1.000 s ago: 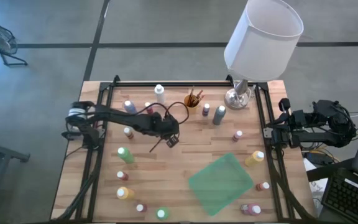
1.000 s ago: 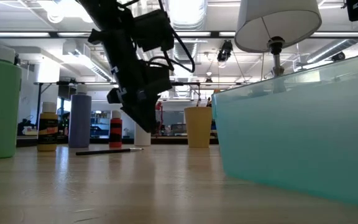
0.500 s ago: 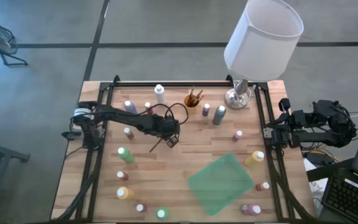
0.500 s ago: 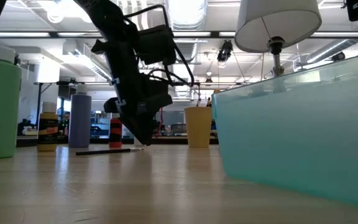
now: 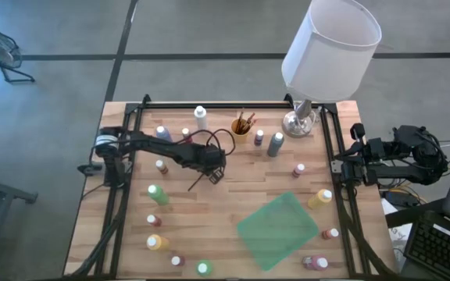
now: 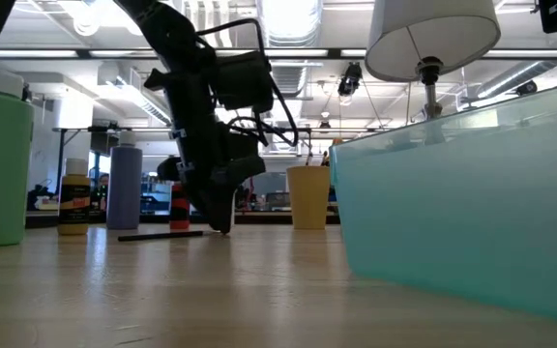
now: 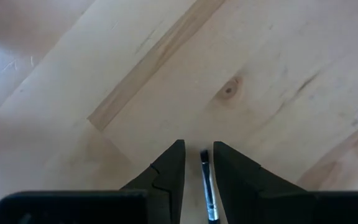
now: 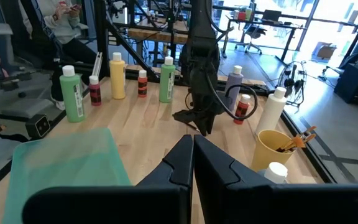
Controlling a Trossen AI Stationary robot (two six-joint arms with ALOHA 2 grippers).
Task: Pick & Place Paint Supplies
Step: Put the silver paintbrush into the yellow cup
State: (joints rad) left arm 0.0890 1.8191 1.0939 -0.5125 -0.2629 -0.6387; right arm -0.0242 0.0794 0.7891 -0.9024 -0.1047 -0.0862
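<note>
A thin dark brush point(image 5: 199, 181) lies flat on the wooden table left of its middle, and it also shows in the low view point(image 6: 158, 234). My left gripper point(image 5: 216, 176) points steeply down just over the brush's right end, fingertips close to the table point(image 6: 222, 226). It is open. In the left wrist view its two fingers point(image 7: 197, 144) stand on either side of the brush end point(image 7: 205, 180), with a gap on both sides. My right gripper point(image 8: 192, 146) is shut and waits at the table's right edge point(image 5: 342, 168). Paint bottles point(image 5: 157, 194) stand scattered around.
A yellow cup holding brushes point(image 5: 241, 129) stands behind the left gripper, with a white bottle point(image 5: 201, 117) and grey bottles point(image 5: 275, 144) near it. The white-shaded lamp point(image 5: 330, 51) is at the far right. A translucent green tray point(image 5: 277, 229) lies near right, with bottles along the near edge.
My left gripper has come down toward the table and slightly toward the brush's end, rolling a little. Its fingers now stand low around that end. The brush has stayed where it lay.
</note>
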